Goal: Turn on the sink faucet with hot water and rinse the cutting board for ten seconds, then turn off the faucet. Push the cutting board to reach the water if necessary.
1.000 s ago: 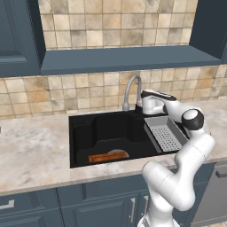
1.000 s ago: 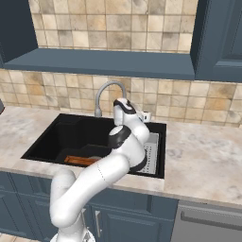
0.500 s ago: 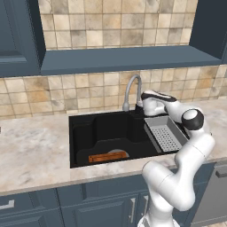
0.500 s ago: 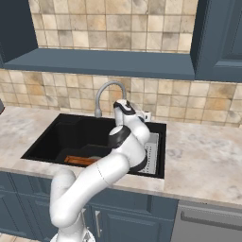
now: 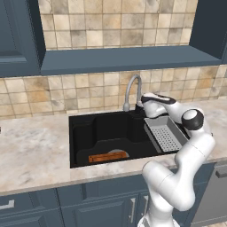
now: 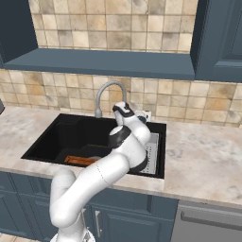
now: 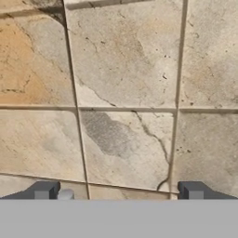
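Backsplash: beige and tan stone tiles (image 5: 88, 93) run behind the counter; a dark blue ledge (image 5: 119, 60) sits above them, with blue cabinets at the upper corners.
Counter: pale marbled top (image 5: 31, 153), blue cabinet fronts below.
Sink: black recessed basin (image 5: 102, 128) set in the counter, rounded inner corners, seen from both base views.
Drainer tray: grey perforated tray (image 5: 165, 135) at the right end of the basin, lying along the rim.
Sink faucet: grey gooseneck spout (image 5: 132, 91) rises at the back rim and arches toward the basin; its dark base is just beside the hand. No stream is visible at the spout.
Cutting board: orange-brown board (image 5: 106, 157) lies flat on the basin floor near the front wall, left of centre, well apart from the faucet and from the hand. In the right base view it shows as a low orange strip (image 6: 80, 160) at the near wall.
Arm: white arm rises in front of the cabinets, bends over the drainer tray and reaches to the back rim.
Gripper: hand (image 5: 141, 106) sits at the faucet base, pointed at the wall. In the hand view the two dark fingertips (image 7: 42, 190) stand wide apart at the bottom edge, a small pale rounded knob just inside the left one, with tile straight ahead and close.
Contact with lever: cannot tell; the lever is too small and is hidden behind the hand in the base views.
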